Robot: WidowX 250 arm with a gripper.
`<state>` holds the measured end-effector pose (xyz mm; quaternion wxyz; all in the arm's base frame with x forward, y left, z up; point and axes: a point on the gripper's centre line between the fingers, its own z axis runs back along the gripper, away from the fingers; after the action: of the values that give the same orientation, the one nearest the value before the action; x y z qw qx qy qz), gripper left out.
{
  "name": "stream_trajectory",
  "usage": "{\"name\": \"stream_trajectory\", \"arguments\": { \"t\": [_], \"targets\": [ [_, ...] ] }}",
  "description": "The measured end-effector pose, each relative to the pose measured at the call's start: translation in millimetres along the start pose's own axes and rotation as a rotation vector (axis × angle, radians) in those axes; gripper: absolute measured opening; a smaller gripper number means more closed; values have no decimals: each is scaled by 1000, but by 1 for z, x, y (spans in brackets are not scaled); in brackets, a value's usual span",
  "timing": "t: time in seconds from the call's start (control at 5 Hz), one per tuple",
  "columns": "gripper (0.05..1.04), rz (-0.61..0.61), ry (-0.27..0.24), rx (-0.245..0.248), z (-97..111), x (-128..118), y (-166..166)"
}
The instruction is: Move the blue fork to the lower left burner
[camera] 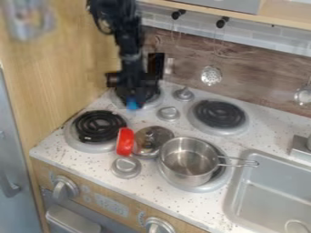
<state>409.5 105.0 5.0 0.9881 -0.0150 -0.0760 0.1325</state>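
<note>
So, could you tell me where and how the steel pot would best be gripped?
Probably by its handle, coming straight down from above. The handle is slim and juts out sideways from the pot toward the sink, away from the other cookware, whereas the pot's round body looks too wide to pinch across.

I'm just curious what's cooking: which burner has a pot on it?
The lower right burner, the only one of the four with a metal pot on it.
</note>
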Motion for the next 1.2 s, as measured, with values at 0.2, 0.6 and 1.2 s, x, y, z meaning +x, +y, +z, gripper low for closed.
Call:
{"name": "stream_trajectory", "arguments": {
  "t": [0.2, 0.6, 1.2],
  "targets": [
    [319, 31, 41, 29, -2, -20, 17],
    [318, 93, 127, 58, -20, -59, 45],
    [692, 109, 89, 51, -22, -56, 56]
  ]
}}
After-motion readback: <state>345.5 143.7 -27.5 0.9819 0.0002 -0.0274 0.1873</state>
